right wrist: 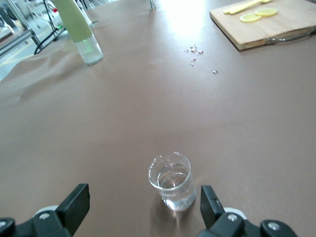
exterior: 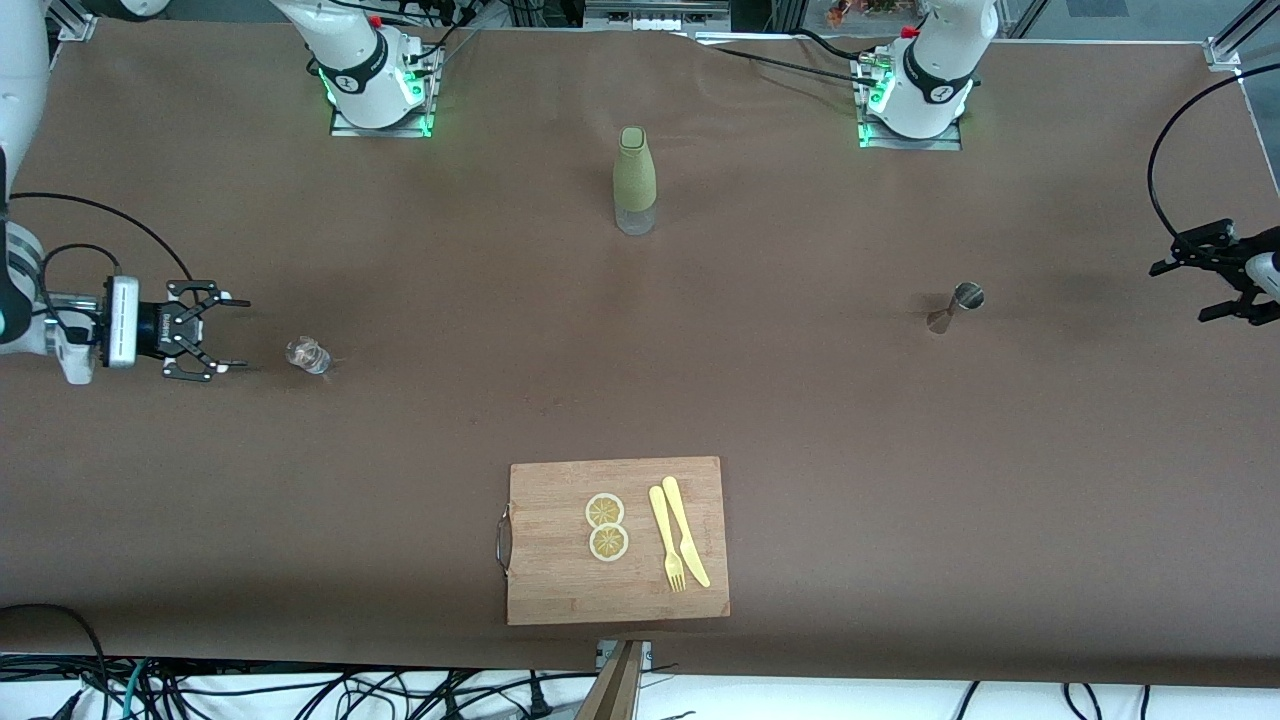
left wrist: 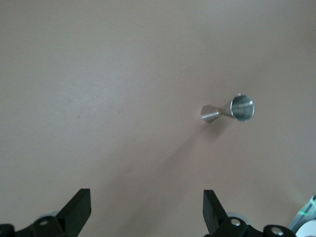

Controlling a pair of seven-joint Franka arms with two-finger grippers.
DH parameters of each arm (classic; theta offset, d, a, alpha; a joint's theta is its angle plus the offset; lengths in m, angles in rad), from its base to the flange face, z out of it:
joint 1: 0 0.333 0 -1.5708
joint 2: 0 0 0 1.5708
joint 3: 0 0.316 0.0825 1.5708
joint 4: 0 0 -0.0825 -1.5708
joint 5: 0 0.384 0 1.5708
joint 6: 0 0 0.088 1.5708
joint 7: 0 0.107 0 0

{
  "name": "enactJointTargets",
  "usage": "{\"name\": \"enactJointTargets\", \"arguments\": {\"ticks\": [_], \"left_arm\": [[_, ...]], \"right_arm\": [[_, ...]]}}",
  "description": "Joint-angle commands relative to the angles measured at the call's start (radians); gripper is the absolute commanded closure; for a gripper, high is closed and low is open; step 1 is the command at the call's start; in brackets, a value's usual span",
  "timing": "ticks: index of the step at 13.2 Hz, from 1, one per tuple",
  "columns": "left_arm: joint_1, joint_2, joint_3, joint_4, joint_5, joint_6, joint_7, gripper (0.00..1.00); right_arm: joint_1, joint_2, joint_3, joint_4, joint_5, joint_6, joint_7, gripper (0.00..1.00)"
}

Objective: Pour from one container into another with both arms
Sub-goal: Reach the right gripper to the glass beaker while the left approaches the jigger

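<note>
Front view takes in a broad brown table (exterior: 400, 480), with the two white arms' bases along its upper edge. Largest of the loose things is a wooden cutting board (exterior: 560, 580) at the edge nearest the camera, carrying two lemon slices (exterior: 606, 526) and, beside them, a yellow plastic fork (exterior: 666, 540) and knife (exterior: 686, 530). A tall olive-green bottle (exterior: 634, 180) stands upright between the two bases, well apart from the board. The right gripper (exterior: 228, 334) sits low at the right arm's end of the table, fingers spread wide and holding nothing, pointing at the tiny clear glass cup (exterior: 308, 355), which stands upright on the table just beside the fingertips without touching them; the right wrist view shows the cup (right wrist: 171, 181) in line with the gap between the open fingers (right wrist: 74, 205), with some clear liquid in it. The left gripper (exterior: 1190, 290) hangs at the left arm's end of the table, likewise released and empty. The small silvery metal jigger (exterior: 955, 306) stands upright on the table well apart from it, and the left wrist view looks down on the jigger (left wrist: 228, 108) from above.
</note>
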Motion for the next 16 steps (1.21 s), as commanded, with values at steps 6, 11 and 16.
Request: {"name": "enactJointTargets", "arguments": {"ticks": [6, 11, 16], "left_arm": [[0.072, 0.162, 0.032, -0.092, -0.276, 0.002, 0.709, 0.00], [0.111, 0.291, 0.032, -0.108, -0.410, -0.045, 1.058, 0.00], [0.111, 0.424, 0.032, -0.112, -0.546, -0.088, 1.294, 0.00]], "right_arm": [[-0.028, 0.182, 0.014, 0.084, 0.161, -0.050, -0.168, 0.00], [-0.027, 0.221, 0.048, 0.092, 0.192, -0.050, -0.213, 0.00], [-0.028, 0.253, 0.075, 0.107, 0.195, -0.051, -0.222, 0.00]]}}
